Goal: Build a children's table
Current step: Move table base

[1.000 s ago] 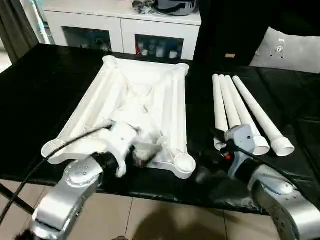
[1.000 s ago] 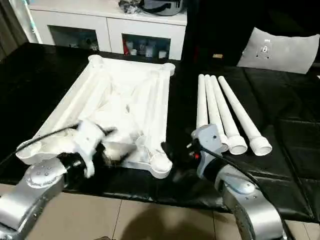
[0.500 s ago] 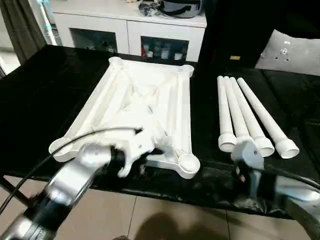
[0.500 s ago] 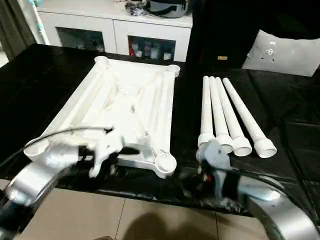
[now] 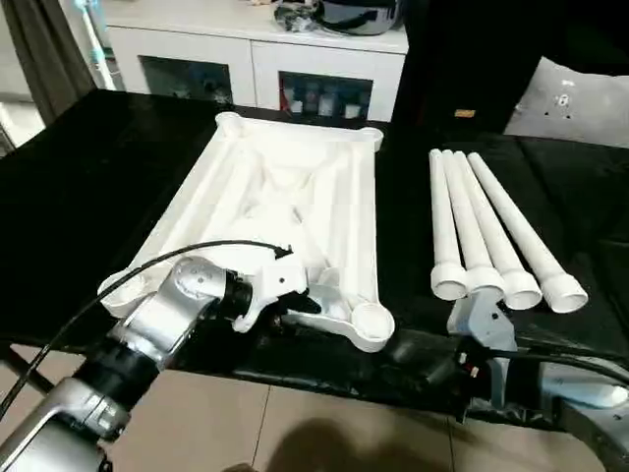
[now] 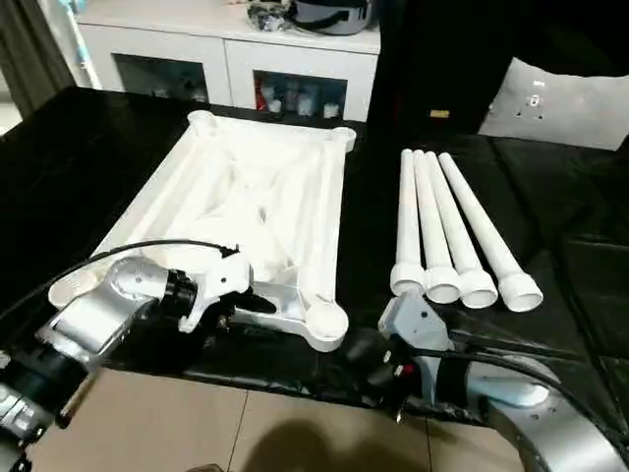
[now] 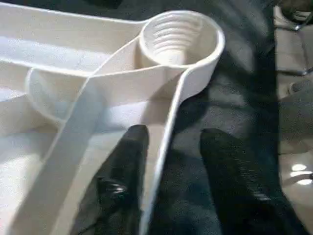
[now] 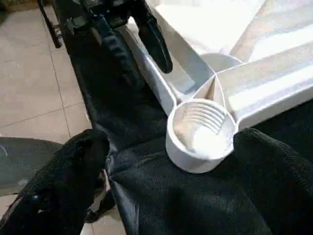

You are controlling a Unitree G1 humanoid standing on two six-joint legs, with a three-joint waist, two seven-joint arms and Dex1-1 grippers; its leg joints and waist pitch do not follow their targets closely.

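Note:
The children's table top [image 5: 285, 187] lies upside down on the black cloth, ribs up. Its four white legs [image 5: 486, 226] lie side by side to the right of it. My left gripper [image 5: 291, 309] is at the top's near rim, just left of the near right corner socket [image 7: 178, 36]. It is open, one finger [image 7: 122, 171] inside the rim and the other [image 7: 234, 186] outside, clear of the wall. My right gripper [image 8: 166, 196] is wide open and holds nothing. It sits low at the front edge, pointing at that same socket [image 8: 200, 129].
A white cabinet with glass doors [image 5: 256, 59] stands behind the work surface, and a grey cushion [image 5: 580, 98] lies at the back right. Black cloth [image 5: 98, 177] covers the surface; tiled floor [image 5: 295, 423] begins just past its front edge. A black cable [image 5: 167, 261] arcs over my left forearm.
My left gripper has come off the ribbed underside to the near rim beside the corner socket, and its jaws have narrowed. My right arm has dropped back below the legs' flared ends. The camera shifted.

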